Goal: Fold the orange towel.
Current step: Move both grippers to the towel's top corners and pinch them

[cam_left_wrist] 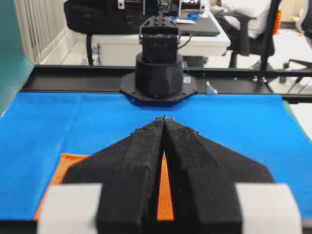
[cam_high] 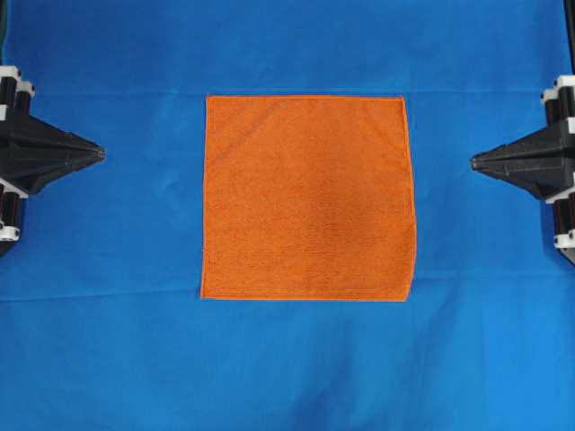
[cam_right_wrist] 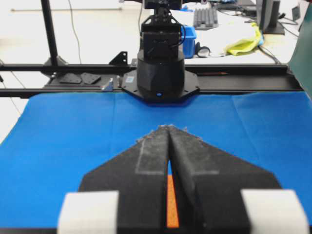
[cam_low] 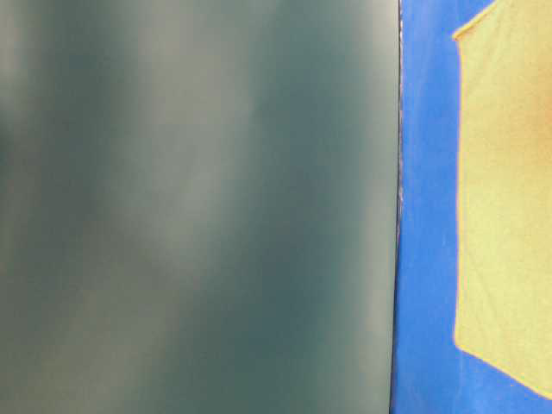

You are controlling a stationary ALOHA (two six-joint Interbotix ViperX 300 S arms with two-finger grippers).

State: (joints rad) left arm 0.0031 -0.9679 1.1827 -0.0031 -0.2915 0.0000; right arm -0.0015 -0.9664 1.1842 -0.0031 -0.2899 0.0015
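Both jaws pressed together, empty — left gripper (cam_high: 101, 153), right gripper (cam_high: 475, 162) (clear of orange towel (cam_high: 309, 197)).

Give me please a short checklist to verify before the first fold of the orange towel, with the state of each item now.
1. Orange towel lies flat and fully spread: ok.
2. All four towel corners visible from overhead: ok.
3. Left claw away from the towel, shut, holding nothing: ok.
4. Right claw away from the towel, shut, holding nothing: ok.
5. Blue cloth smooth under the towel: cannot tell.
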